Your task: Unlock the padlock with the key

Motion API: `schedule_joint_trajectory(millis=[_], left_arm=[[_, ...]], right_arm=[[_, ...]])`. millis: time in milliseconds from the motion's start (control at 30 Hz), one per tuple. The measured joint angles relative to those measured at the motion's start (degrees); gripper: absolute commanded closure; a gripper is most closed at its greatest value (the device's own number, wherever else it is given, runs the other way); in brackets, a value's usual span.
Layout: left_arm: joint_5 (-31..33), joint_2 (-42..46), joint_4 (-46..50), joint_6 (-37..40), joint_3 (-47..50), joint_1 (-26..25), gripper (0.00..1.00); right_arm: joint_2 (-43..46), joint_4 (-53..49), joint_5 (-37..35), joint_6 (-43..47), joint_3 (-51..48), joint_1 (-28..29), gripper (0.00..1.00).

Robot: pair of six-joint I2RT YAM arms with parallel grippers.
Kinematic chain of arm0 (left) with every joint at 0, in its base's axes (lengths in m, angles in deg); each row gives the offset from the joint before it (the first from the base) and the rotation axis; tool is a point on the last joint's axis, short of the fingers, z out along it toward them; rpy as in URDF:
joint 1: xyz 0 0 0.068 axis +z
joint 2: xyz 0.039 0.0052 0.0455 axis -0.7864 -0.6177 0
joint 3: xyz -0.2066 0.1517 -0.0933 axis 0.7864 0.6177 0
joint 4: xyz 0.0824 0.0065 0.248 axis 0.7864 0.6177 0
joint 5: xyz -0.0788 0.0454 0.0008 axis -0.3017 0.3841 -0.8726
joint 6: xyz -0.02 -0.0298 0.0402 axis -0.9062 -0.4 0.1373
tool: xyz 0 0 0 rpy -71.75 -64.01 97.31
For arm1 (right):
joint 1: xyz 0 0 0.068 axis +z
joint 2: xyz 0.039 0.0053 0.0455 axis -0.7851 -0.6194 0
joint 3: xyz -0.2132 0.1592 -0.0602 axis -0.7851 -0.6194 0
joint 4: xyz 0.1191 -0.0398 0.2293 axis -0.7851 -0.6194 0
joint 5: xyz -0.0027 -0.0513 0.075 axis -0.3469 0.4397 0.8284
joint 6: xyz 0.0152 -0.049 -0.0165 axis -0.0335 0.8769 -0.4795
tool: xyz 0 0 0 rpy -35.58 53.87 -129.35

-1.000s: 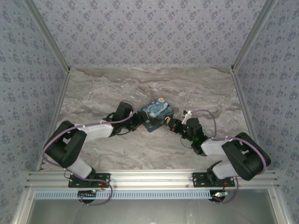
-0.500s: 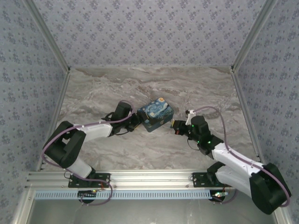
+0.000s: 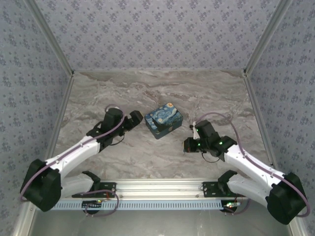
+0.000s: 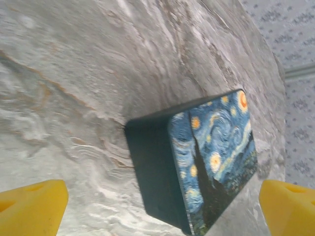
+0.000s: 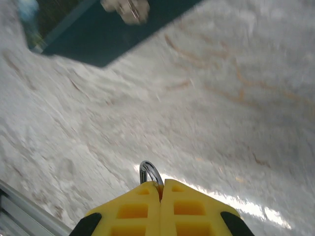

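My right gripper (image 5: 161,184) is shut on a small metal ring (image 5: 150,172) that pokes out past its fingertips; it looks like the padlock's shackle, and the padlock's body is hidden by the fingers. In the top view this gripper (image 3: 187,145) hovers low, near and to the right of the painted box (image 3: 165,120). My left gripper (image 3: 136,118) stands wide open just left of the box, apart from it.
The blue-and-yellow swirl-painted box stands mid-table on the marble top (image 3: 123,93). A beige clasp (image 5: 125,10) shows on its dark side. Patterned walls (image 3: 157,34) close in three sides. An aluminium rail (image 3: 157,187) runs along the near edge.
The left gripper has opened wide and drawn back to the left, off the box. The right gripper, still shut, has pulled away from the box toward the near edge.
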Motion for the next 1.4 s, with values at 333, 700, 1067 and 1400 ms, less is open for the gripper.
schedule_joint_trajectory(millis=[333, 700, 1067, 1400], left_arm=[[1.7, 6.6, 5.7, 1.1, 2.4, 1.6, 0.01], [3.0, 11.1, 8.5, 1.1, 4.4, 1.8, 0.01], [3.3, 12.4, 8.8, 1.1, 4.7, 2.3, 0.01], [3.9, 14.4, 8.0, 3.7, 4.4, 6.3, 0.01]], right_arm=[[-10.4, -0.5, 1.8, -0.3, -0.8, 1.5, 0.98], [-17.2, 3.5, 4.1, -0.3, -0.6, 1.9, 0.9], [-10.4, 2.9, 0.9, 0.3, -1.1, 2.1, 0.59], [2.0, -2.8, -8.4, 5.3, 2.6, -1.5, 0.43]])
